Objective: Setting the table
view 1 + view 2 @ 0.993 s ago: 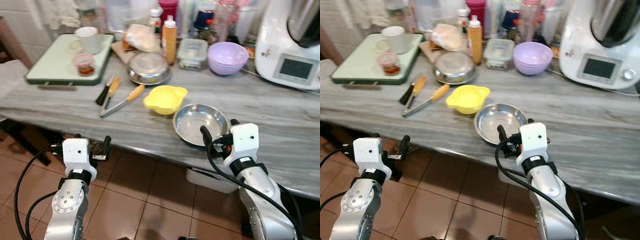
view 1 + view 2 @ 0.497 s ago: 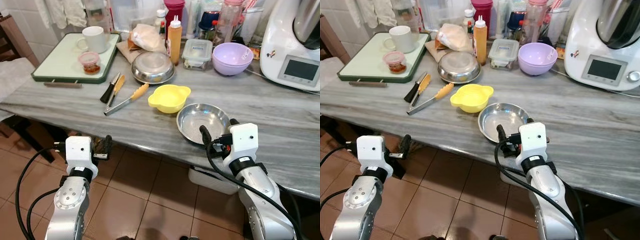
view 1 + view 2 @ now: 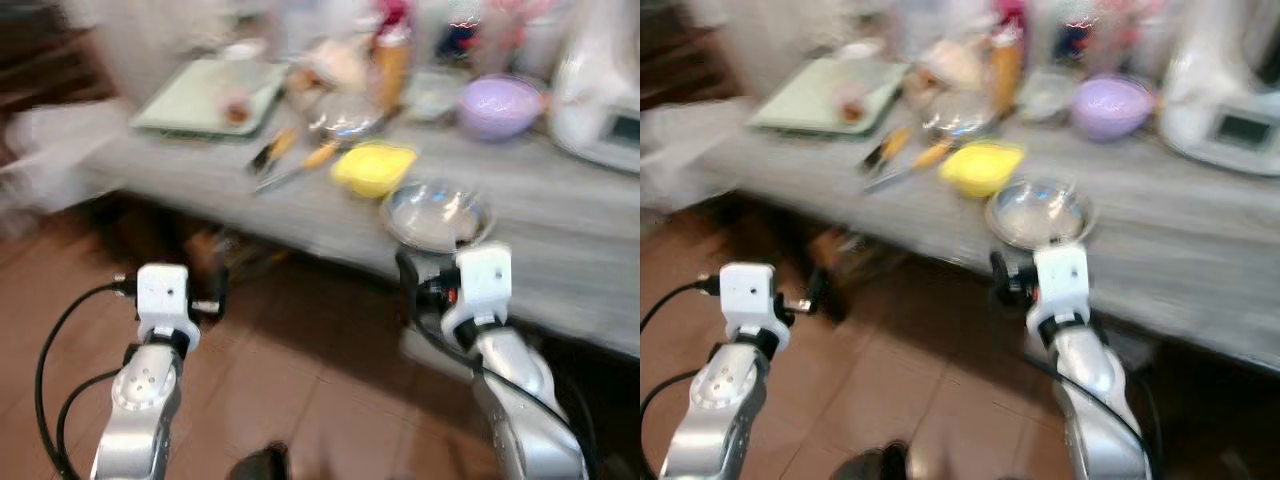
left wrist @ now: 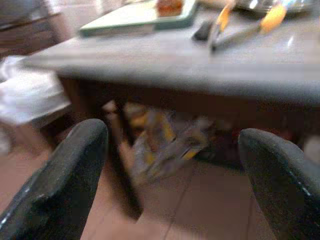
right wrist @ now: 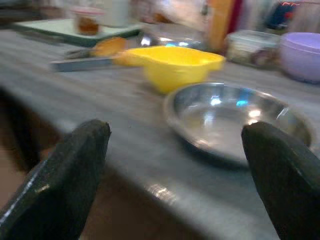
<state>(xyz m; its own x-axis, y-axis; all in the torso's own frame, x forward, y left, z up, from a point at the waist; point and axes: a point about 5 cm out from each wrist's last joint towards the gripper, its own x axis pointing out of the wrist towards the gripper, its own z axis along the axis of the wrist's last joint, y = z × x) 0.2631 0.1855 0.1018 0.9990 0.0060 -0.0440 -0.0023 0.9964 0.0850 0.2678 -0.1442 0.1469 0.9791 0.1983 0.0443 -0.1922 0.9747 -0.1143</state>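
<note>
Two grippers hang in front of a grey desk (image 3: 560,255), and the head views are blurred. The right gripper (image 5: 175,165) sits at the desk's front edge, just before a steel bowl (image 5: 235,117), with its fingers (image 5: 65,175) set wide apart and nothing between them. The left gripper (image 4: 170,165) is lower, out over the brown tiled floor (image 3: 300,400) and short of the desk edge; its fingers (image 4: 60,185) are also spread wide and empty.

Taking the steel bowl as the landmark: a yellow bowl (image 5: 172,62) lies just behind it to the left, close but apparently not touching. Further left of that lie orange-handled utensils (image 3: 300,160), probably tongs and a knife. A green tray (image 3: 825,95) sits at the far left. A purple bowl (image 3: 497,103) stands behind the steel bowl to the right, with a white appliance (image 3: 1225,100) beyond. A second steel dish (image 3: 958,117) rests behind the yellow bowl.
</note>
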